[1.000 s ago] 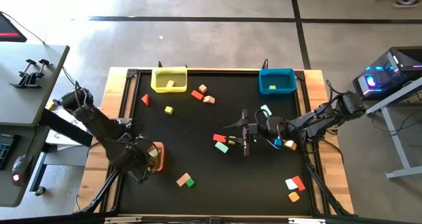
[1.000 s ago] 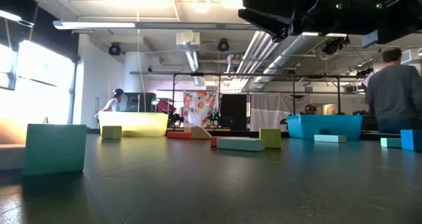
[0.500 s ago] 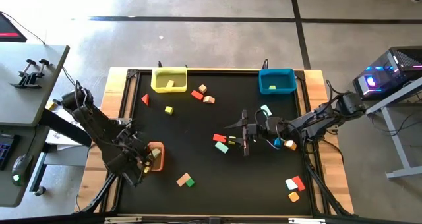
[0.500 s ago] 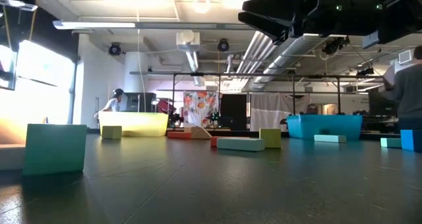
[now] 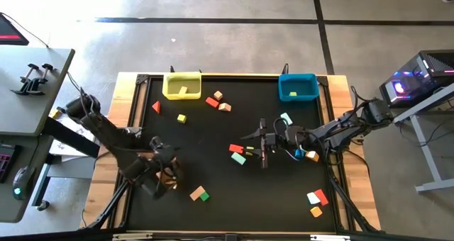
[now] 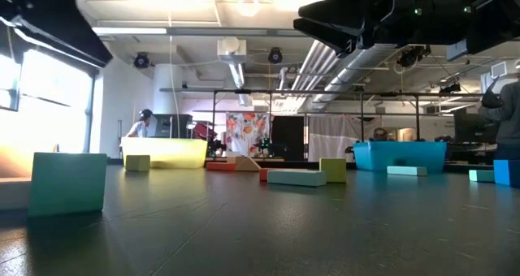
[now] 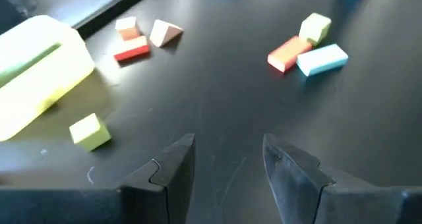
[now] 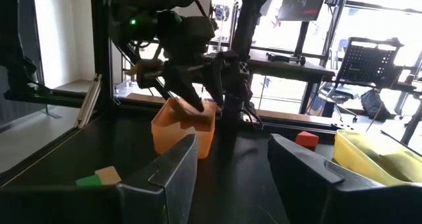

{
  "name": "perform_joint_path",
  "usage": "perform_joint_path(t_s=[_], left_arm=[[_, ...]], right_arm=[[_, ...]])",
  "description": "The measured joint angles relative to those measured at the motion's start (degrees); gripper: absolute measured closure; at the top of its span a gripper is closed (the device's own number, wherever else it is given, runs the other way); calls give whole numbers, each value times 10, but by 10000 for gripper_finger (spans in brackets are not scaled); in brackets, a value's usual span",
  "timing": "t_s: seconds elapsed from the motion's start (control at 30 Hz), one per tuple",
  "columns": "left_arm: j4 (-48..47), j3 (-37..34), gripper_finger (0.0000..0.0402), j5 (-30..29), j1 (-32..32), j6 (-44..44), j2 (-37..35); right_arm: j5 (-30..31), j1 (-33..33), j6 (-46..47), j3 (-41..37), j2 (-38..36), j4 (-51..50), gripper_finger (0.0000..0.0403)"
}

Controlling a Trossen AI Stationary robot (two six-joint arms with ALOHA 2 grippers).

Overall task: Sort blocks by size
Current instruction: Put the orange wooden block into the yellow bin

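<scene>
Left tool (image 5: 167, 174): spread, empty, over orange bin (image 8: 183, 137), counter (image 5: 213, 138) left edge.
Right tool (image 5: 264, 145): spread, empty, mid-counter, just beside a block cluster (image 5: 237, 154).
Blocks: scattered, mostly unsorted.
Risk: cluster packed tight; closing there may shove neighbours or pinch two sizes.

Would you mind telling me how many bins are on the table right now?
3: a yellow bin at the far edge, left; a blue bin at the far edge, right; an orange bin near the left edge, mostly hidden from above by the left arm.
</scene>
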Motion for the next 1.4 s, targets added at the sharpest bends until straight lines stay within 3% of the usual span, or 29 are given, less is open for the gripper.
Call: perform_joint_path(t_s=[0.4,0.53,0.7,0.87,1.0,1.1,1.2,1.4], left_arm=[[547,-196,236,240,224,442,-39],[652,-222,236,295,324,525,-40],[640,-194,236,317,466,538,-37],[572,-119,236,339,577,609,-32],[531,-62,236,410,626,655,6],[499,-30,236,418,641,656,57],[470,-3,236,395,647,656,117],[447,40,236,287,650,643,213]], right_arm=[[0,0,1,0,0,-13,220],[2,0,3,0,0,-15,220],[9,0,3,0,0,-13,220],[19,-2,5,0,0,-11,220],[19,-12,21,0,0,-9,220],[19,-17,34,0,0,-9,220],[19,-19,43,0,0,-9,220],[17,-19,43,0,0,-13,220]])
